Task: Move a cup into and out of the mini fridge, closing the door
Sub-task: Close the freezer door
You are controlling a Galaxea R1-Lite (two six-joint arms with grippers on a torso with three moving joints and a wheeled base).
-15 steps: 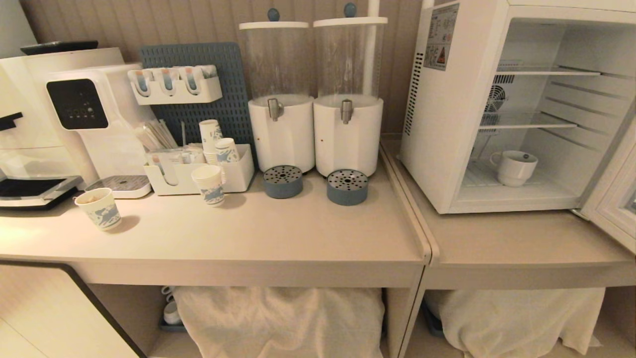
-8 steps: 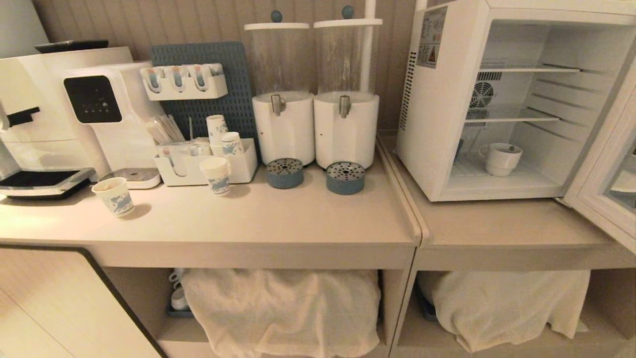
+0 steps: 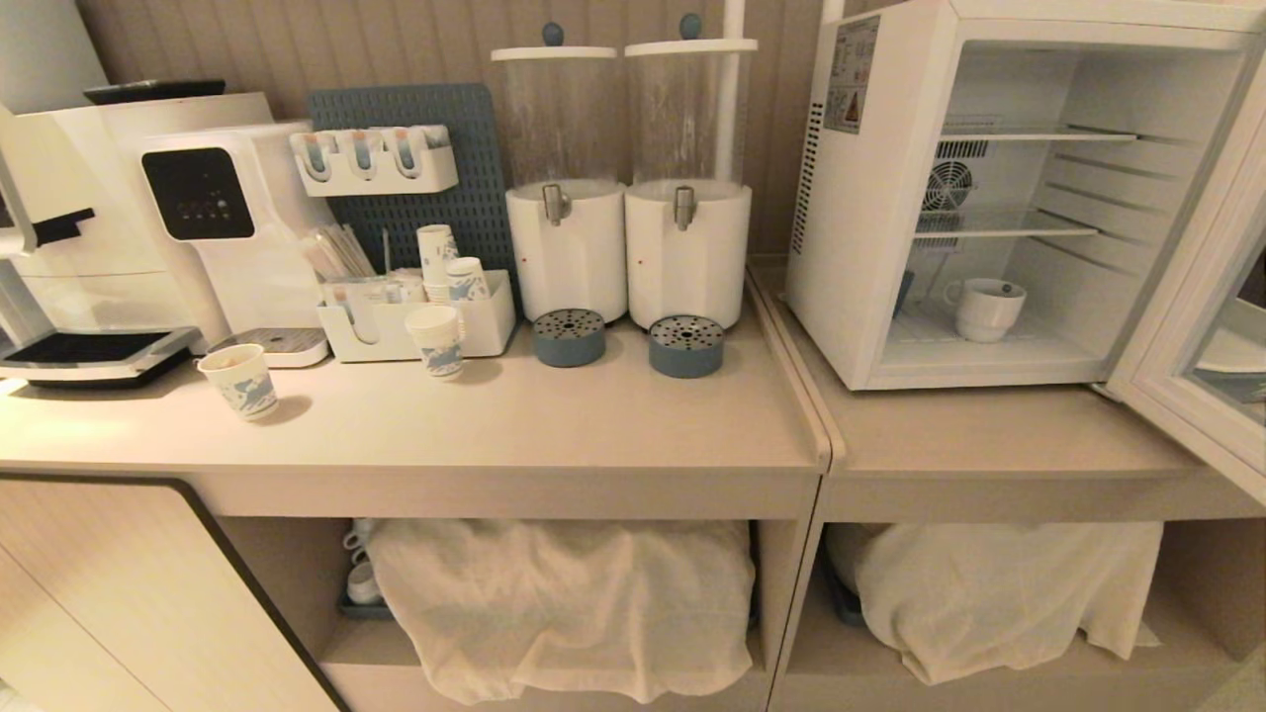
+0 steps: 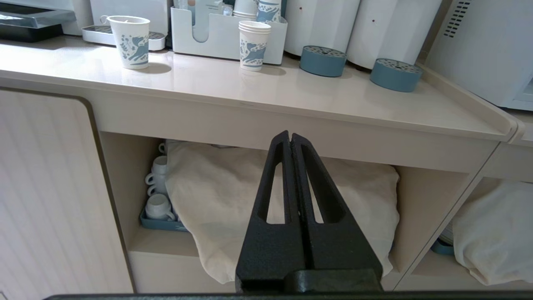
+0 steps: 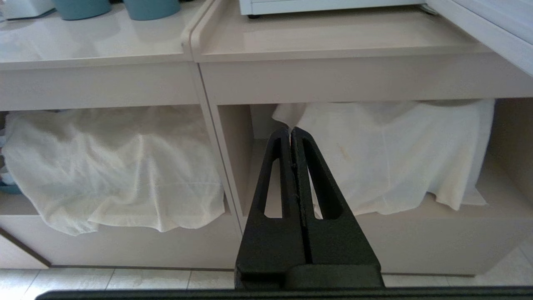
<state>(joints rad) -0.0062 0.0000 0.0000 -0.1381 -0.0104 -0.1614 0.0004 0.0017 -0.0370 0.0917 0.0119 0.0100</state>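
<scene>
The mini fridge (image 3: 890,198) stands with its door (image 3: 1187,326) swung wide on the lower bench (image 3: 999,445), and the cup (image 3: 987,309), a squat white mug with its handle turned toward the fridge's left wall, sits upright on the bottom floor of the fridge under two bare wire shelves. Neither arm shows in the head view. The left claw (image 4: 290,137) is pressed fully closed and holds nothing; it hangs below the edge of the main bench (image 4: 258,104), pointing at a white cloth (image 4: 233,196) draped in the open shelf underneath, with a small stack of white mugs (image 4: 158,187) on a blue tray off to one side of it. Above and beyond that claw, on the bench top, stand two printed paper cups (image 4: 132,41), a white organiser box (image 4: 220,39) and two round blue drip trays (image 4: 322,61). The right claw (image 5: 291,132) is likewise closed tight and empty, held low in front of the lower bench, its tip level with a second white cloth (image 5: 387,158) in the shelf below the fridge. The cup lies well above and beyond both claws, nearer the right one. Two white drink dispensers (image 3: 633,178) stand beside the fridge's vented side.
</scene>
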